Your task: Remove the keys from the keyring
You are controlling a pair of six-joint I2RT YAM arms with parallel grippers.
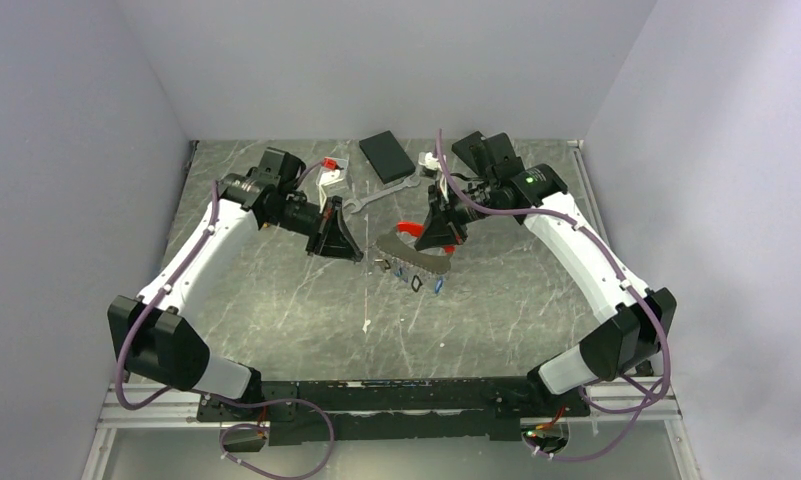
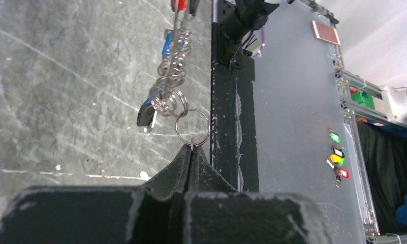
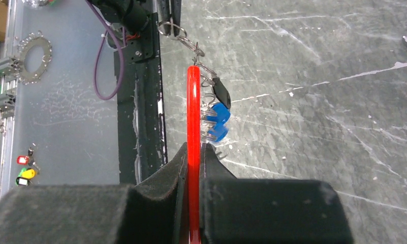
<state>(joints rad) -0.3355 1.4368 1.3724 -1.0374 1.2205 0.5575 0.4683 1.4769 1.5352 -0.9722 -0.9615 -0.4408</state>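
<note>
Over the marbled counter [image 1: 276, 300], the right end effector [image 3: 193, 152] is clamped tight on the red curved keyring [image 3: 193, 101], with blue-headed keys [image 3: 219, 119] dangling just past its tips. The left end effector [image 2: 192, 150] pinches a thin grey ring [image 2: 192, 127].

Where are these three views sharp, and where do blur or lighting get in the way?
Top external: soft, even light, but the keys are tiny. Left wrist: the metal ring is crisp, the left fingers blurred up close. Right wrist: the red clip is sharp, the right fingers soft.
</note>
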